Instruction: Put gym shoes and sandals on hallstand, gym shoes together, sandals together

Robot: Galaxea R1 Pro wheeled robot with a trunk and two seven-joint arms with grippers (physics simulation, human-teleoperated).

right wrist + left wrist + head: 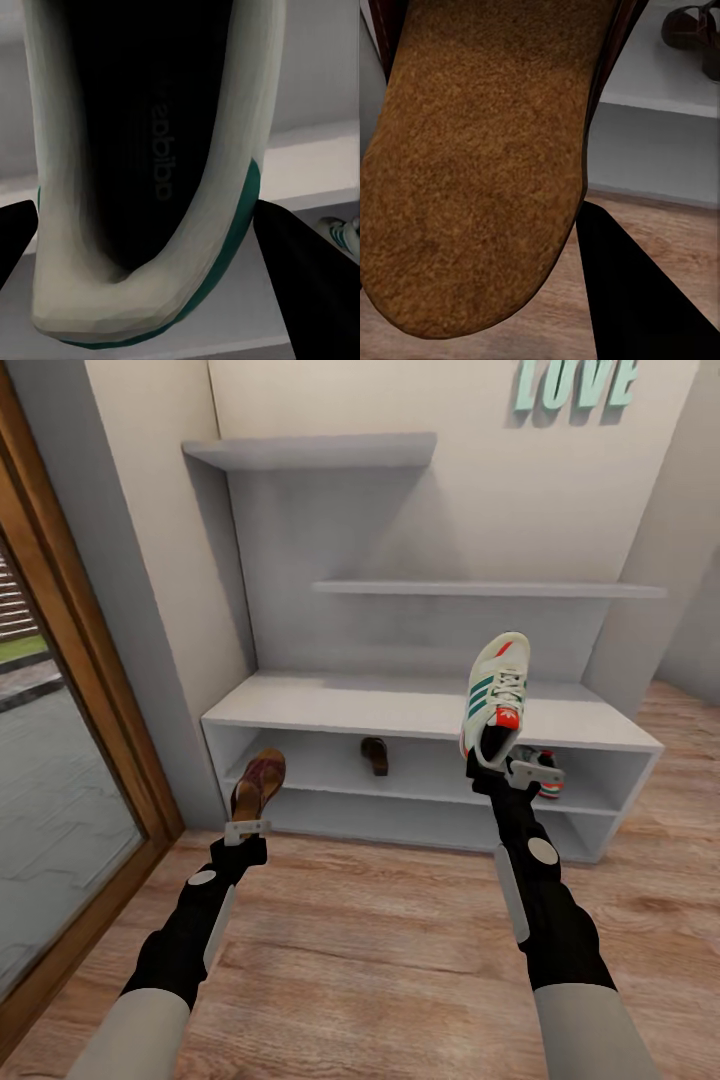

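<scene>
My left gripper (247,828) is shut on a dark brown sandal (258,780), held toe-up in front of the left end of the hallstand (400,708); its tan sole (472,165) faces the left wrist camera. The second sandal (375,755) (694,30) lies on the upper open shelf. My right gripper (497,762) is shut on the heel of a cream gym shoe (495,698) with green stripes, raised toe-up over the front edge of the hallstand's top. The right wrist view looks into that shoe (150,150) between two dark fingers (315,285). The other gym shoe (545,772) (341,232) sits on the shelf behind the right gripper.
A glass door (50,790) in a wooden frame runs along the left. Staggered wall shelves (320,452) hang above the hallstand, with teal "LOVE" letters (575,382) on the wall. Wood-plank corridor floor (380,940) stretches in front of the unit.
</scene>
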